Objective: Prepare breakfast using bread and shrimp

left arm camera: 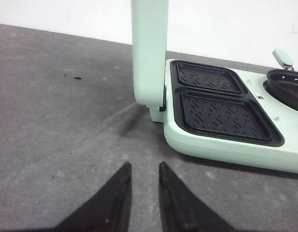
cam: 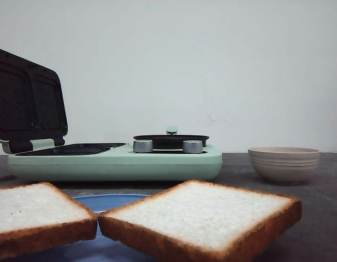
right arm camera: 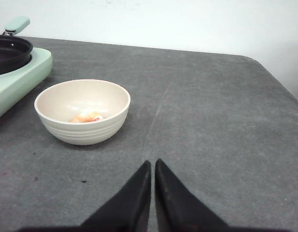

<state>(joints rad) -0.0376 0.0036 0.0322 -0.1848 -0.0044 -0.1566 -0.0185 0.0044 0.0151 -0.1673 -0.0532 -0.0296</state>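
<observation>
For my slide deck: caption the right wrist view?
Right gripper hovers, fingers together, near a cream bowl holding shrimp.

You're looking at a grey bench [right arm camera: 211, 111] carrying a mint sandwich maker [cam: 116, 161], a cream bowl [right arm camera: 82, 112] and a blue plate [cam: 111, 201].
</observation>
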